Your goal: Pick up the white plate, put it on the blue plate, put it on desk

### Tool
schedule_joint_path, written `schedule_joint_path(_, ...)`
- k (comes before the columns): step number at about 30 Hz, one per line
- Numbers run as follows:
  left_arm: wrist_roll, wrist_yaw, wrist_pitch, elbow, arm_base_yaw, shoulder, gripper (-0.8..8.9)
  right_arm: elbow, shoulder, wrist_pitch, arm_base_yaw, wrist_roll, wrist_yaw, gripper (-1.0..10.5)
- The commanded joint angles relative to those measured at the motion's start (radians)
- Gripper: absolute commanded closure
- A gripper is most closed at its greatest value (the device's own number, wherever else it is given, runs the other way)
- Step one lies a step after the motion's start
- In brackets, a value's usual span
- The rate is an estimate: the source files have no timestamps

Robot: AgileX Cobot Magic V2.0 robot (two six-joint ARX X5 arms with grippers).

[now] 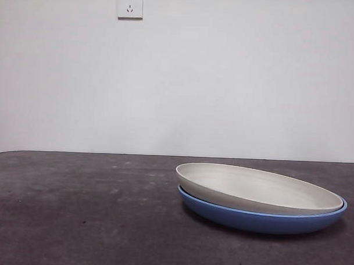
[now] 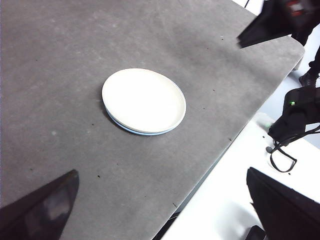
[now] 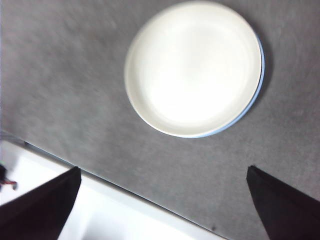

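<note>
The white plate (image 1: 256,187) rests inside the blue plate (image 1: 261,220), slightly tilted, on the right side of the dark grey desk (image 1: 75,210). No arm shows in the front view. From high above, the left wrist view shows the white plate (image 2: 144,100) with a thin blue plate rim (image 2: 135,131) under it. My left gripper (image 2: 161,172) is open, holds nothing and is well clear of the stack. In the right wrist view the white plate (image 3: 192,67) covers the blue plate (image 3: 261,60). My right gripper (image 3: 163,168) is open above it, also with nothing in it.
A wall socket (image 1: 129,4) sits on the white wall behind the desk. The desk's edge (image 2: 235,145) runs close to the plates, with white floor beyond. Dark parts of the other arm (image 2: 272,22) and black equipment (image 2: 300,112) hang past that edge.
</note>
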Motion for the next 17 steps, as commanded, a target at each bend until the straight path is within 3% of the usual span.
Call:
schedule_joint_path(1, 0.012, -0.002, 0.012, 0.011, -0.004, 0.002, 2.41, 0.018, 0.133, 0.019, -0.018, -0.085, -0.003, 2.6)
schedule_joint_path(7, 0.012, -0.002, -0.009, 0.011, -0.004, 0.001, 2.41, 0.018, 0.361, 0.127, -0.077, -0.14, -0.003, 2.6)
schedule_joint_path(17, 0.012, -0.002, -0.016, 0.011, -0.005, 0.001, 2.41, 0.018, 0.631, 0.306, -0.127, -0.161, -0.013, 2.6)
